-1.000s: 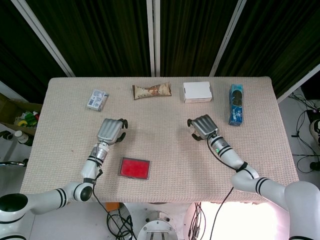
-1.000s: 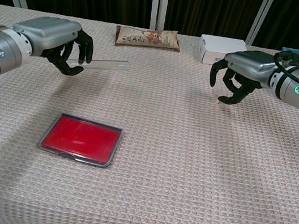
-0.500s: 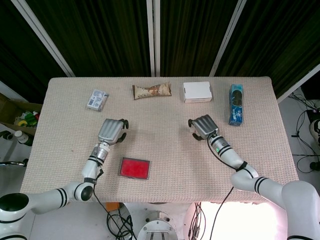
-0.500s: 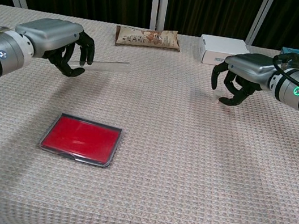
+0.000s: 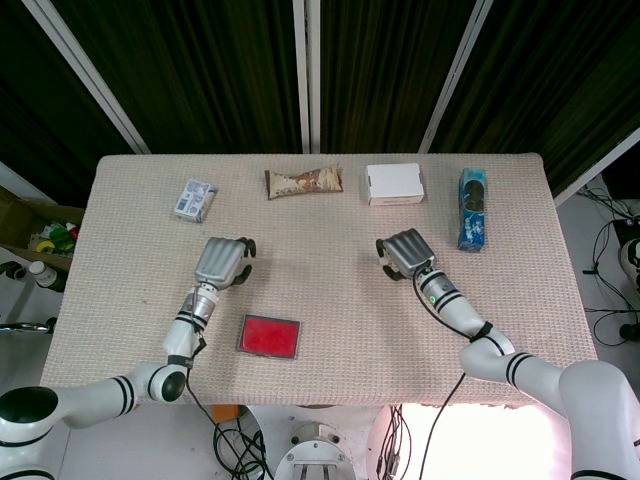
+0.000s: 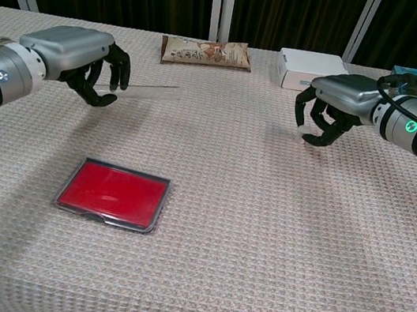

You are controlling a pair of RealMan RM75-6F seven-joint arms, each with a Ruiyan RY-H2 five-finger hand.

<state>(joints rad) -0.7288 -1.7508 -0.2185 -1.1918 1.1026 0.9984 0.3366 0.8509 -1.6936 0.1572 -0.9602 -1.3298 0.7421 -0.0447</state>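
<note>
The left hand (image 6: 81,55), at the left edge of the chest view, has its dark fingers curled around one clear thin strip (image 6: 143,90) that juts toward the frame's middle; the strip's near end is hidden inside the fingers, and from the head view it is too faint to make out. The right hand (image 6: 335,105), at upper right, is curled in with something small and pale at its fingertips, too small to tell what it is or whether it is held. On the surface (image 6: 259,236) lie one red tray (image 6: 112,193) at lower left, and along the top one snack bag (image 6: 206,51), one white box (image 6: 310,65), one blue pack (image 5: 472,207) mostly hidden in the chest view, and one small packet (image 5: 195,199) seen only from the head.
</note>
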